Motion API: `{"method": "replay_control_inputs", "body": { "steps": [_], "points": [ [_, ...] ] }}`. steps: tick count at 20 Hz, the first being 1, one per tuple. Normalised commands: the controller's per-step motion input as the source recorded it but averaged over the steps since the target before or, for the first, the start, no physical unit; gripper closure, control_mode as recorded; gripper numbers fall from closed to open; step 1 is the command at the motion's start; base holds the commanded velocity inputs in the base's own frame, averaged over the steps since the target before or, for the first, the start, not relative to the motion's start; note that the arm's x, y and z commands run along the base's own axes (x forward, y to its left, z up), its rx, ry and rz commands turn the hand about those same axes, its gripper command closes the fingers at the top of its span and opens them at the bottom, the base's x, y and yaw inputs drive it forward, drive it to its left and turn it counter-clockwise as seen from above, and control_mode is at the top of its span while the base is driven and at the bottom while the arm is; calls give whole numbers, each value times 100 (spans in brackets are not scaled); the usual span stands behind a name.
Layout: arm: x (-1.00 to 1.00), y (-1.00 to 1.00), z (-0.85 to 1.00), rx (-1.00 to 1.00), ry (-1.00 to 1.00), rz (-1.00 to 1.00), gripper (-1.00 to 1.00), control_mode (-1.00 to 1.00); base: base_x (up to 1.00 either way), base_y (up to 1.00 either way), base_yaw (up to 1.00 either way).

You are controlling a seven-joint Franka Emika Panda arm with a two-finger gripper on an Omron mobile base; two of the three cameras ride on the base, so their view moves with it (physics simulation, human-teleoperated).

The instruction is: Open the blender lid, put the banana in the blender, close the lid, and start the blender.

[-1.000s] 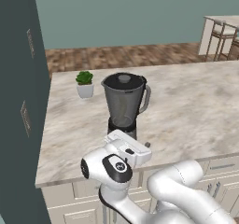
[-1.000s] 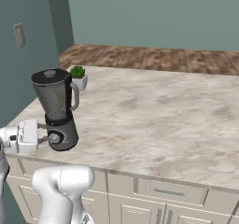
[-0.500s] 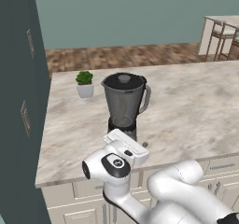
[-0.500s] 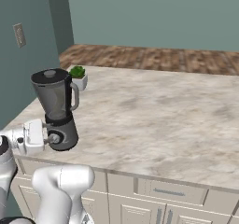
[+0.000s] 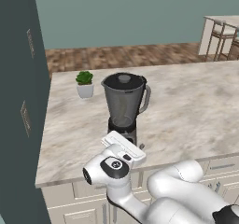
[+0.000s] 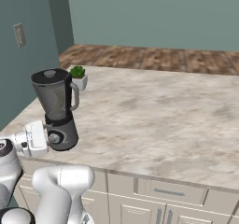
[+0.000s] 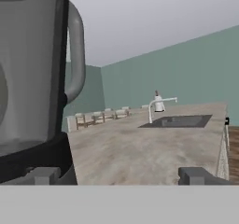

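The blender (image 5: 124,107) stands on the marble counter (image 5: 186,106) near its front edge, toward the left end, upright, with its jar handle turned to the right in the left base view. The lid (image 5: 123,80) sits flat on the jar's rim, its small grey knob at the centre. The dark base carries a round silver dial (image 6: 55,137) that faces the front edge of the counter in the right base view. In the hand view the blender (image 7: 35,83) looms very close at the left, the jar's handle curving out beside it and the dark base below. The gripper (image 7: 119,175) is level with the blender's base, just in front of it, and its fingers (image 7: 198,175) stand wide apart with nothing between them (one tip lies before the blender's base, the other before bare counter). From the base views the white hand (image 5: 124,148) sits at the counter's front edge, just before the blender's base. A small potted plant (image 5: 84,84) in a white pot stands behind and to the left of the blender, apart from it. Farther along the counter in the hand view are a sink (image 7: 179,121) and a faucet (image 7: 159,105).
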Motion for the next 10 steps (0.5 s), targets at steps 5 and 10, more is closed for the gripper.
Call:
{"method": "replay_control_inputs", "body": {
  "steps": [5,10],
  "points": [
    [20,2,-8,0,-7,7,-100,-100,0,0,0],
    [20,0,-8,0,-5,8,-100,-100,0,0,0]
  ]
}}
